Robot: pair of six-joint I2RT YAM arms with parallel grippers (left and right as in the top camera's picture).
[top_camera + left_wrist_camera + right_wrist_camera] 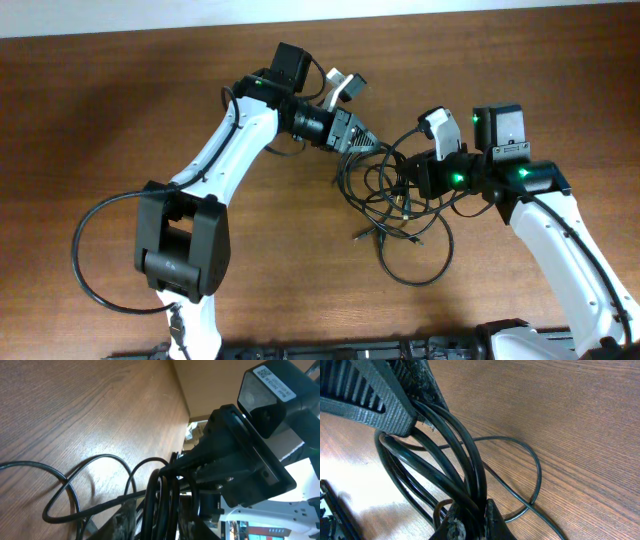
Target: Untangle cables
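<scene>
With the left claw (368,145) closing and right claw (413,178) clenched on strands of the cables (405,228), knotted on the desk (120,100) between them, separating looks underway; next likely calls for drawing slowly apart.

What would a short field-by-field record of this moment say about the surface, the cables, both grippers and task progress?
surface: brown wooden table
cables: thin, black, looped together in one tangle between the two arms
left gripper: closing on a bundle of strands at the tangle's upper left
right gripper: shut on several strands at the tangle's right side
progress: not yet untangled; loops overlap and partly lie on the table
</scene>
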